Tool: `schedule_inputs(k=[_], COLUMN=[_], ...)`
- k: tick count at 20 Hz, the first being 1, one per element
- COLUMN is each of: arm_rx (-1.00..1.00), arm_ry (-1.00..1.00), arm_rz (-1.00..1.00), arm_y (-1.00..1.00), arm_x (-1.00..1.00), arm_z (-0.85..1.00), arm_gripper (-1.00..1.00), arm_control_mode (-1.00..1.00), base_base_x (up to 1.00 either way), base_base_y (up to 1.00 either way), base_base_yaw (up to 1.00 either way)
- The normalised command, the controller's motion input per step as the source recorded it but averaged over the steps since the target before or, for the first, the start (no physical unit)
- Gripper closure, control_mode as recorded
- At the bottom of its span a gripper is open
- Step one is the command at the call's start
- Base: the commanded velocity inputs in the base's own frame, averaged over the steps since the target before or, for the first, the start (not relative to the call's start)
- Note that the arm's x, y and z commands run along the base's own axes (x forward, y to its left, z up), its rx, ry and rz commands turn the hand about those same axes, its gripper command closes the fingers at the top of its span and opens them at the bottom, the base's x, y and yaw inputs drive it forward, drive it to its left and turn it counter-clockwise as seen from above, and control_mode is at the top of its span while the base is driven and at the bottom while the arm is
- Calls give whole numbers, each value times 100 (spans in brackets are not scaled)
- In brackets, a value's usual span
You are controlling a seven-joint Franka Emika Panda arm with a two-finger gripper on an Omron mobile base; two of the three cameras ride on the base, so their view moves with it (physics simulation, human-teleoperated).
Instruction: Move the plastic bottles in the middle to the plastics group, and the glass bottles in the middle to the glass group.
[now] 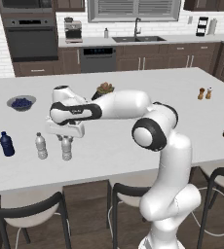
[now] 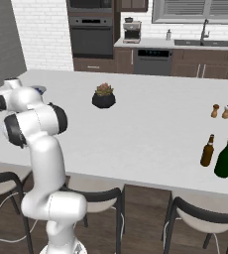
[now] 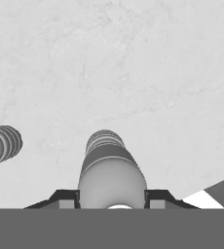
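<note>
Two clear plastic water bottles stood side by side on the white island counter [image 1: 133, 146] near its front left edge, with a small dark blue bottle [image 1: 7, 144] just beyond them to the left. The right-hand clear bottle [image 1: 66, 148] sat directly under the gripper [image 1: 66, 137]; the other clear bottle [image 1: 41, 146] stood just beside it, apart.

The bottle was judged light, thin-walled and ribbed, likely to dent under hard squeeze and easy to tip; the smooth plastic was thought a bit slippery. Best hold was judged to be on the upper body or shoulder below the cap, where the wall is stiffer.

In the hand view, the bottle [image 3: 111, 175] was seen between the two finger tips [image 3: 65, 198], which were set partly closed and pressed against its sides at the shoulder, no gap visible either side. The bottle was taken as gripped; whether its base was resting on the counter or just off it could not be told.

An amber bottle [image 2: 207, 151] and a green wine bottle [image 2: 227, 154] were seen at the far right of the counter, well apart from the gripper.
</note>
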Motion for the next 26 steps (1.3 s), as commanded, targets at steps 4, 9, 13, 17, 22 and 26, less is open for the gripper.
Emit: schedule_inputs(k=[4, 9, 13, 17, 22, 26], arm_rx=[0, 0, 0, 0, 3, 7], arm_ry=[0, 0, 0, 0, -3, -5], arm_rz=[0, 0, 0, 0, 0, 0], arm_y=[33, 23, 8, 3, 3, 4], arm_x=[24, 24, 17, 13, 4, 2], arm_z=[-10, -11, -15, -16, -17, -15], arm_gripper=[100, 100, 100, 100, 100, 100], arm_control_mode=[-100, -100, -100, -100, -100, -100], base_base_x=[0, 0, 0, 0, 0, 0], base_base_y=[0, 0, 0, 0, 0, 0], base_base_yaw=[0, 0, 0, 0, 0, 0])
